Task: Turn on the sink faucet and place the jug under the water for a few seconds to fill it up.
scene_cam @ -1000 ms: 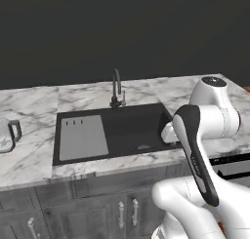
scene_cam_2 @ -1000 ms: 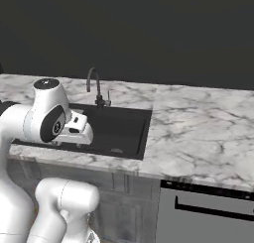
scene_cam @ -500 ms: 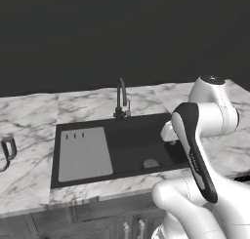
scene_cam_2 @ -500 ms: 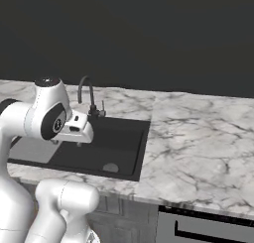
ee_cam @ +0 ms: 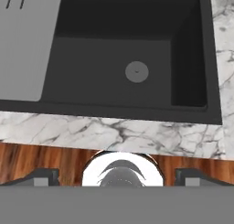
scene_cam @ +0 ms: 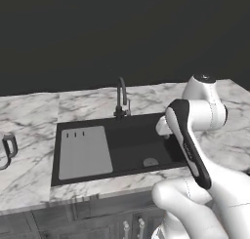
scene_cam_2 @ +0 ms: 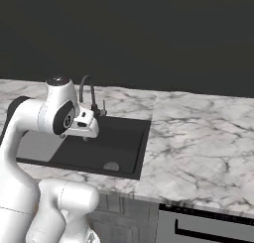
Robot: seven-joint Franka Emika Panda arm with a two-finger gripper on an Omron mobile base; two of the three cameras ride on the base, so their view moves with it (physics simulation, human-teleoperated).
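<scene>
Hanging dry, the sink faucet (scene_cam: 121, 97) stands beyond the gripper (ee_cam: 119, 176) at the far rim of the sink (scene_cam: 132, 138), with no water showing under its spout, so I judge its lever not yet turned. The jug (scene_cam: 5, 150) sits on the desk (scene_cam: 29, 121) far off to the gripper's left, past the grey drainboard (scene_cam: 83, 151), upright with its dark handle towards the sink, well apart from the gripper and untouched. The gripper is spread wide and holds nothing; in the hand view its two tips frame my own white base and the wooden floor, with the basin and its round drain (ee_cam: 136, 72) further ahead of it and below. In the right base view the gripper (scene_cam_2: 85, 136) hovers above the near part of the basin, short of the faucet. By my reading no step of the task is done: turning on the faucet, fetching the jug, holding it under the stream and filling it all remain. Against the earlier pictures the whole scene has slid slightly downward, which points to the base driving rather than the things moving: the sink now sits a little lower, the jug is still at the very left edge of the left base view, and the jaws are as wide as they were.
</scene>
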